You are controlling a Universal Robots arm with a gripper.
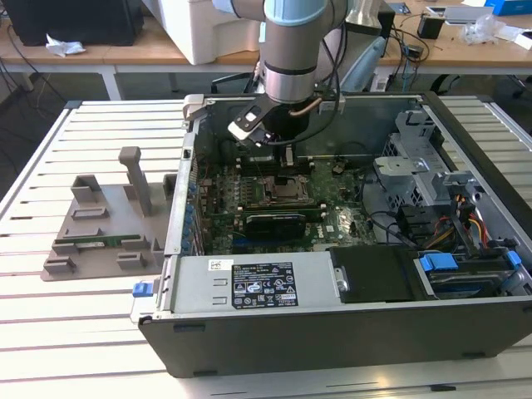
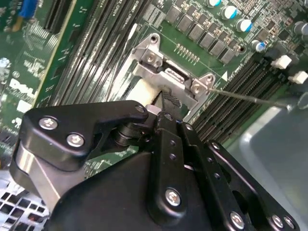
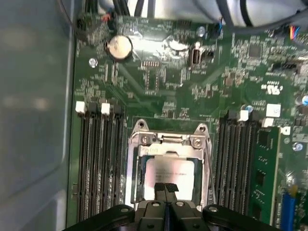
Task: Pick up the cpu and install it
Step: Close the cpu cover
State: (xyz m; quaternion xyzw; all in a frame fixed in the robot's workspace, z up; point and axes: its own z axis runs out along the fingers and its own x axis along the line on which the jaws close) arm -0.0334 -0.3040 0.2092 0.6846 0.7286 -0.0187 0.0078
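The pincer (image 3: 166, 188) has its two black fingers pressed together, with only a thin seam between them. In the first wrist view their tips hang over one edge of the cpu (image 3: 169, 169); I cannot tell whether they touch it. The cpu lies flat inside the socket frame (image 3: 130, 163), silvery top up, its sides just inside the frame's metal rails. In the second wrist view the pincer's body covers most of the socket, and a pale corner of the cpu (image 2: 143, 90) shows beside the hinged bracket (image 2: 169, 73).

Room around the socket is tight. Two banks of memory slots (image 3: 98, 159) run along it, one on each side, and each bank has two white latches. One coin cell (image 3: 119, 46) sits farther out on the motherboard (image 3: 163, 82).

In the exterior view the arm (image 1: 293, 50) comes down into the open computer case (image 1: 332, 332) at the upper middle of the frame. The case's back wall stands behind the arm, the drive cage (image 1: 416, 166) is at the exterior view's right, and one power supply (image 1: 249, 283) runs along the near edge.

The case rests on a pale slatted counter (image 1: 91, 332). At the exterior view's left, one grey fixture (image 1: 104, 237) stands just beside the case, with a single green memory stick (image 1: 93, 243) lying in it.
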